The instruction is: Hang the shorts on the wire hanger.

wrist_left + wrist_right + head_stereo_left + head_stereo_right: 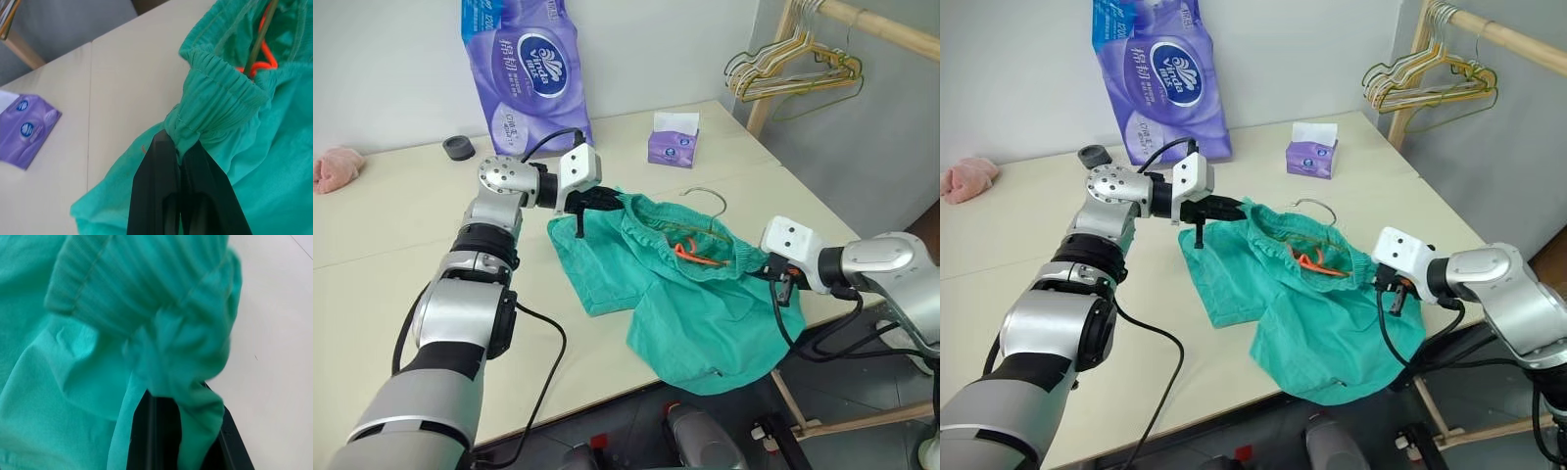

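Holding: both pincers are clamped on the waistband of the shorts (pixel 695 304), one at each end, so the waist opening is stretched between them above the counter (pixel 401 235).
Left pincer (pixel 607 200): closed tight on a gathered bunch of elastic at the waistband's left end; the left wrist view shows the black fingers (pixel 161 196) pinching the cloth with almost no gap.
Right pincer (pixel 781 277): closed on the waistband's right end, near the counter's front edge; cloth is bunched over its fingers (pixel 156 431).
Wire hanger (pixel 708 202): its curved hook sticks out beyond the far side of the waistband; its thin wire runs down inside the waist opening, next to the orange drawstring (pixel 695 257).
Shorts' lie: legs trail on the counter and hang over its front edge.
Step in hand, as I judge it: seating the waistband on the hanger's shoulders.
Doing it well: keep the band taut and level between the two grips, and work each side over a wire shoulder evenly so the hanger does not tip.
Risk: the drawstring snagging the wire, or the thin bunch of elastic slipping free.
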### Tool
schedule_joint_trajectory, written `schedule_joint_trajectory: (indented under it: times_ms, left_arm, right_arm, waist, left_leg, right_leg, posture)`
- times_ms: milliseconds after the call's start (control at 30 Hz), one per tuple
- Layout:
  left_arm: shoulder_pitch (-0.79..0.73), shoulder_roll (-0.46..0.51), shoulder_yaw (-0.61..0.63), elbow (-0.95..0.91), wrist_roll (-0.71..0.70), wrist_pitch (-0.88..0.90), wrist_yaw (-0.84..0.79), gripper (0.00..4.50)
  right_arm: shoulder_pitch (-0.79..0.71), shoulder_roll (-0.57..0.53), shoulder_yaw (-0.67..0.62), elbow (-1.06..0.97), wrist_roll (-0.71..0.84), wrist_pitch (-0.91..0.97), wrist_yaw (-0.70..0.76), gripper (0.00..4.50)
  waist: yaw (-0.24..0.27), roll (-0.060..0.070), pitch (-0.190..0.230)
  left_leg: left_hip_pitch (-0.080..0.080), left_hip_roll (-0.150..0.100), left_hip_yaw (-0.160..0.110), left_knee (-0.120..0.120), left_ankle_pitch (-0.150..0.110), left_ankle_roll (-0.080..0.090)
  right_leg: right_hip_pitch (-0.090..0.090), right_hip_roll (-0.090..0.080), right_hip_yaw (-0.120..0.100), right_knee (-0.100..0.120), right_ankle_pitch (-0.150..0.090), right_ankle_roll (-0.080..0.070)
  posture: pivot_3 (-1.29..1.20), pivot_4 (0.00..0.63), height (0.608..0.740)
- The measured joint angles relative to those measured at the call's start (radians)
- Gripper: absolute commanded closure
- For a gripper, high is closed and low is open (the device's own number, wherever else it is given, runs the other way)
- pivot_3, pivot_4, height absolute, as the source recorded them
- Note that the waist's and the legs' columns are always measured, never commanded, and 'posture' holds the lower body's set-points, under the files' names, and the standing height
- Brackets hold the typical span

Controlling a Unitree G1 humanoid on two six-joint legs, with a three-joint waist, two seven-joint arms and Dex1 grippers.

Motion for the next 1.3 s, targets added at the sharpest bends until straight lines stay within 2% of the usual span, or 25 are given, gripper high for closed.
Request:
schedule_joint_trajectory:
  times_ms: [233,433,533,900,1233,1300]
  left_arm:
    - [0.108,-0.012,-0.043,-0.162,-0.026,0.049,-0.09,4.44]
    - [0.143,0.006,-0.071,-0.197,-0.011,0.013,-0.061,4.44]
    - [0.144,0.006,-0.071,-0.193,0.0,0.004,-0.015,3.86]
    - [0.144,0.005,-0.071,-0.184,0.001,-0.041,0.038,0.67]
    - [0.16,-0.001,-0.117,-0.183,0.022,-0.095,0.018,0.67]
    - [0.16,-0.01,-0.117,-0.178,0.022,-0.103,0.011,1.06]
  right_arm:
    - [-0.034,0.059,0.03,0.022,-0.018,0.004,-0.018,4.5]
    - [-0.037,0.09,0.031,0.022,-0.017,0.025,-0.03,4.5]
    - [-0.048,0.105,0.03,0.02,-0.015,0.044,-0.035,4.5]
    - [-0.05,0.118,0.013,-0.003,0.008,0.066,-0.039,4.5]
    - [-0.05,0.117,0.005,-0.021,0.033,0.083,-0.039,4.5]
    - [-0.05,0.115,0.005,-0.021,0.037,0.083,-0.039,4.5]
  waist:
    - [-0.001,0.0,0.0]
    - [0.001,0.0,0.0]
    - [0.001,0.0,0.0]
    - [0.001,0.0,0.0]
    - [0.001,0.0,0.0]
    - [0.001,0.0,0.0]
  left_leg:
    - [0.0,0.001,0.0,0.0,0.0,0.0]
    - [0.0,0.002,-0.001,0.0,0.0,0.0]
    - [0.0,0.001,-0.002,0.0,0.0,0.0]
    - [0.0,0.001,-0.001,0.0,0.0,0.0]
    - [0.0,0.001,-0.001,0.0,0.0,0.0]
    - [0.0,0.001,-0.001,0.0,0.0,0.0]
  right_leg:
    - [0.0,0.0,0.0,0.0,0.0,0.0]
    - [0.0,-0.001,0.0,0.0,0.0,0.0]
    - [0.0,-0.001,0.0,0.0,0.0,0.0]
    - [0.0,-0.001,0.0,0.0,0.0,0.0]
    - [0.0,-0.001,0.0,0.0,0.0,0.0]
    - [0.0,-0.001,0.0,0.0,0.0,0.0]
  posture:
    - [-0.28,0.07,0.74]
    - [-0.28,0.069,0.74]
    - [-0.28,0.068,0.74]
    - [-0.27,0.068,0.74]
    - [-0.28,0.066,0.74]
    - [-0.28,0.065,0.74]
